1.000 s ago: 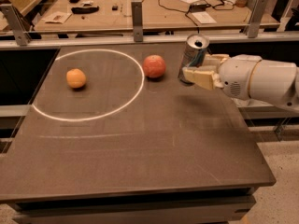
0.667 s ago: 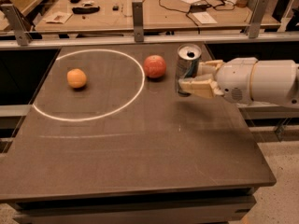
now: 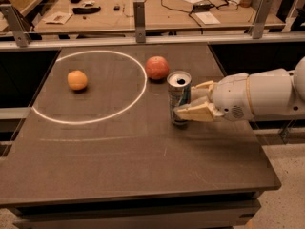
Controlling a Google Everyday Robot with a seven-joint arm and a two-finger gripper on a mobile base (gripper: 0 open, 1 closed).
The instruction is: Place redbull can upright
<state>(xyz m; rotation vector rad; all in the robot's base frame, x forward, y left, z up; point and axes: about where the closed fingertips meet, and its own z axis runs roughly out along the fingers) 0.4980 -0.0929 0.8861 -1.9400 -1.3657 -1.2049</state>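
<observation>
The redbull can (image 3: 178, 90), slim with blue and silver sides and an open silver top, stands upright with its base on the dark table (image 3: 143, 166), right of centre. My gripper (image 3: 186, 100) comes in from the right on a white arm (image 3: 257, 95). Its cream fingers (image 3: 196, 112) sit on the near and far sides of the can and are shut on it.
A red fruit (image 3: 157, 67) lies just behind and to the left of the can. An orange fruit (image 3: 77, 79) lies inside a white circle (image 3: 47, 118) painted on the left half of the table. A railing and a cluttered bench run along the back.
My gripper has moved left and down with the can. The can was raised and tilted, and now stands upright on the table.
</observation>
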